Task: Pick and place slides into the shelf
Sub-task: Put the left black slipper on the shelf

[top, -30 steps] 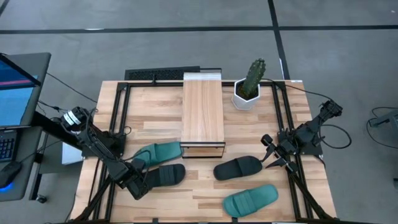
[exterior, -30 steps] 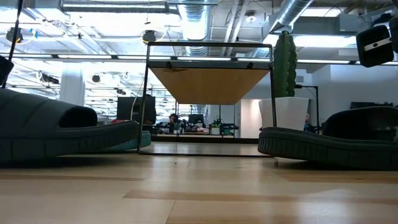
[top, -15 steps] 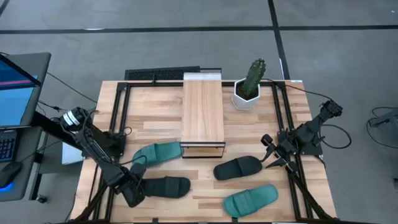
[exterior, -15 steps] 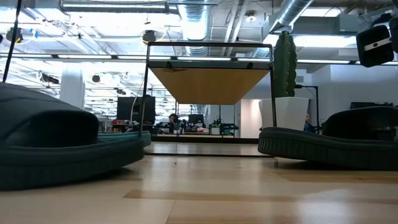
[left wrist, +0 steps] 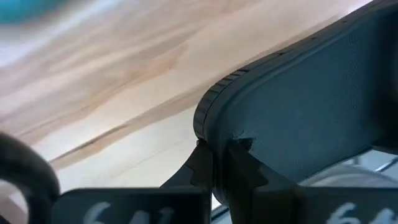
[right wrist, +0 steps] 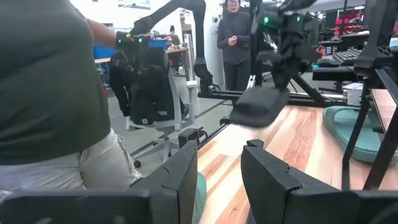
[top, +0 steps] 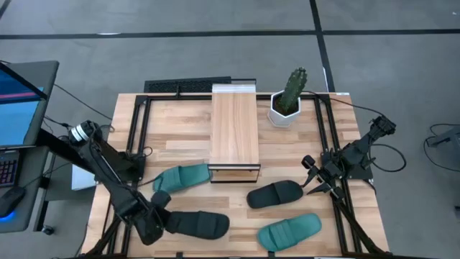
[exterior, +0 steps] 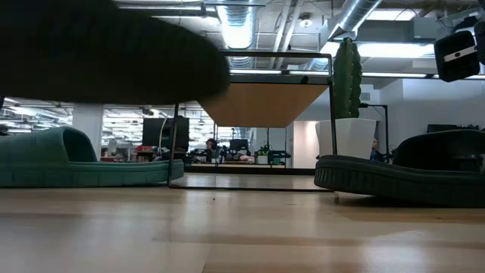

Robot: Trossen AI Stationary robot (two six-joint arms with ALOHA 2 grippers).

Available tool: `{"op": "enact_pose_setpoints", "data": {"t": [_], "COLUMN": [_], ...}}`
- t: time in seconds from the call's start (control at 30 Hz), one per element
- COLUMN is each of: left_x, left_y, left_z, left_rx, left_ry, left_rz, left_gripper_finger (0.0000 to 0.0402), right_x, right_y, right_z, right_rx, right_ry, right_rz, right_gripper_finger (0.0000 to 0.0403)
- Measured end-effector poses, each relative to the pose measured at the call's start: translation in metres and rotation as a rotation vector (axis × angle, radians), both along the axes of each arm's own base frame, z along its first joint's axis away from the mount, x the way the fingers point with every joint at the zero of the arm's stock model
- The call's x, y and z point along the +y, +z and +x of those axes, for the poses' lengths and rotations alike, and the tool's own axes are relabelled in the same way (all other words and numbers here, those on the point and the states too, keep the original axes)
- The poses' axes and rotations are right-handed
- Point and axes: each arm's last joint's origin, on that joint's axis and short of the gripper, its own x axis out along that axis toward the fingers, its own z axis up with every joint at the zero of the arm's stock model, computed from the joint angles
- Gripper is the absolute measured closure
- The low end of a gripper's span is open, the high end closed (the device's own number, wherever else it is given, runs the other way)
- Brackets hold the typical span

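My left gripper (top: 152, 227) sits near the table's near-left corner, shut on a black slide (top: 195, 224) that floats as a dark mass (exterior: 106, 49) above the tabletop in the low view. A teal slide (top: 181, 177) lies sole-down by the shelf's near-left leg. A second black slide (top: 274, 194) and a second teal one (top: 289, 232) lie flat near the right side. The shelf (top: 233, 133) stands mid-table on its black frame. My right gripper (top: 316, 184) waits open at the right edge. My left gripper pinches the black slide between its two fingers (left wrist: 202, 165), by the sole's rim at its left end (left wrist: 214, 118). The slide is lifted clear of the table and reaches from the fingers toward the table's right, about level (right wrist: 258, 106).
A potted cactus (top: 289, 97) stands right of the shelf's far end. A black metal frame (top: 138, 133) rims the table. Bare wood (top: 237, 216) lies between the slides at the near side. A person (right wrist: 236, 37) stands in the room beyond.
My left gripper moved toward the table's near edge and upward, keeping hold of the black slide. The slide slid nearer along the table, then rose clear of it; in the low view it now hangs above the tabletop. The teal slide behind it stayed put.
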Motion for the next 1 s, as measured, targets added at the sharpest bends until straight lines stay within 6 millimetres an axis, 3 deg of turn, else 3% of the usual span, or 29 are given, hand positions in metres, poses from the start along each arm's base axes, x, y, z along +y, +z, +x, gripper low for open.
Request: {"op": "enact_pose_setpoints", "data": {"t": [0.27, 0.53, 0.73, 1.0], "left_x": [0.024, 0.059, 0.094, 0.145], "left_y": [0.061, 0.112, 0.141, 0.159], "left_z": [-0.010, -0.011, 0.003, 0.036], "left_rx": [-0.181, -0.245, -0.242, -0.252], "left_ry": [0.073, 0.077, 0.038, -0.015], "left_rz": [0.102, 0.224, 0.310, 0.365], "left_gripper_finger": [0.0400, 0.0401, 0.0401, 0.0401], "right_x": [0.000, 0.000, 0.000, 0.000], "right_y": [0.000, 0.000, 0.000, 0.000], "right_z": [0.000, 0.000, 0.000, 0.000], "right_rx": [0.000, 0.000, 0.000, 0.000], "right_ry": [0.000, 0.000, 0.000, 0.000], "right_rz": [0.000, 0.000, 0.000, 0.000], "right_gripper_finger": [0.0290, 0.0290, 0.0290, 0.0290]}}
